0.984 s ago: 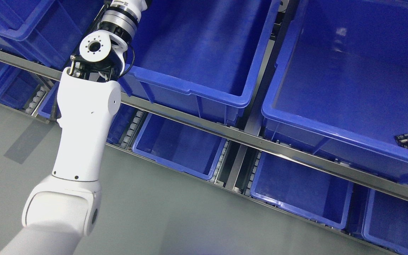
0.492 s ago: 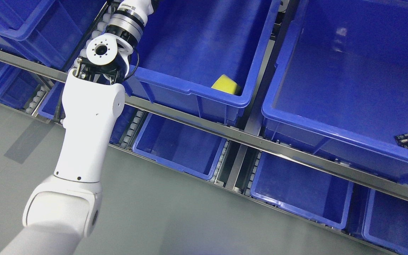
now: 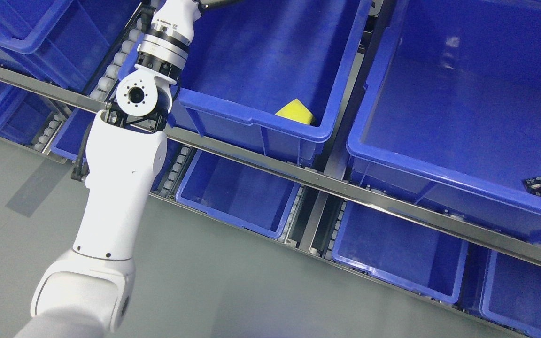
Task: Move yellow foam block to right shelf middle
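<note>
Fingers can't be seen, so we can't tell if they're spread or curled; hand itself is out of frame past the top edge. Near to far: our left arm (image 3: 120,178) rises from lower left, wrist over the middle bin (image 3: 251,124); yellow foam block (image 3: 295,112) lies in that bin's near right corner, tilted against the front wall (only its top shows). We judge it light, soft, squashy, non-slip; grip w/ gentle pinch across opposite flat faces; right arm not visible.
</note>
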Robot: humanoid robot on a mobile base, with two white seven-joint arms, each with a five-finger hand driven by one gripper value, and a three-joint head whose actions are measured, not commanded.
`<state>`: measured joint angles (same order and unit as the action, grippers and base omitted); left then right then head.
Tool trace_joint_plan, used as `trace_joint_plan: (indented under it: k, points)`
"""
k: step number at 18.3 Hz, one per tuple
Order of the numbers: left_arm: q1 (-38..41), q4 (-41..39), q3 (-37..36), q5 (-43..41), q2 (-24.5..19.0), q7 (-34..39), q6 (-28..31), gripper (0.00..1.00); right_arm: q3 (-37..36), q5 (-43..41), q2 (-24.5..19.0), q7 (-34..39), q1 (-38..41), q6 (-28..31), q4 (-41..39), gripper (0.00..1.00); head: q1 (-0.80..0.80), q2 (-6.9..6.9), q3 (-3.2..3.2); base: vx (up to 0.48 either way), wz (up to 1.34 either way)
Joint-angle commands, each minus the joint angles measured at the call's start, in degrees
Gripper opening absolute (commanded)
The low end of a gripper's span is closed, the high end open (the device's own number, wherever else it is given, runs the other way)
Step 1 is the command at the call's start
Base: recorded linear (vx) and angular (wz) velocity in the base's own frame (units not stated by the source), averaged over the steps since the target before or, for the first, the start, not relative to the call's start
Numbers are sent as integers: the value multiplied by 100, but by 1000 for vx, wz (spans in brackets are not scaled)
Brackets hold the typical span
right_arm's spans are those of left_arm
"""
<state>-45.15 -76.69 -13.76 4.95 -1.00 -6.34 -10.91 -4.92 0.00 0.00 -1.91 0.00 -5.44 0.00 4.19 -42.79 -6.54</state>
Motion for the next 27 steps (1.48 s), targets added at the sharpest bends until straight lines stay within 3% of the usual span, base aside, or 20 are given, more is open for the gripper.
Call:
trace_joint_plan:
  k: [1,4,14,18,23,27]
  points:
    - [497,-627,320,-310,-260,579,-183,95,0,18,100,-3,9,-1,-100,100,0,0,0,0,0]
    - [954,-943,409,-661,-199,870,-656,95,0,18,100,-3,9,-9,-100,100,0,0,0,0,0]
    - [1429,-1006,1181,-768,0,1327,-1193,97,0,18,100,-3,9,-1,-100,100,0,0,0,0,0]
    - [1614,-1014,1165,-313,0,1494,-1553,98,0,18,100,-3,9,-1,-100,100,0,0,0,0,0]
    - [1606,-936,1007,1013,0,1425,-1441,98,0,18,100,-3,9,-9,-100,100,0,0,0,0,0]
    - [1763,-900,866,1306,0,1179,-1475,99,0,18,100,-3,9,-1,-100,100,0,0,0,0,0]
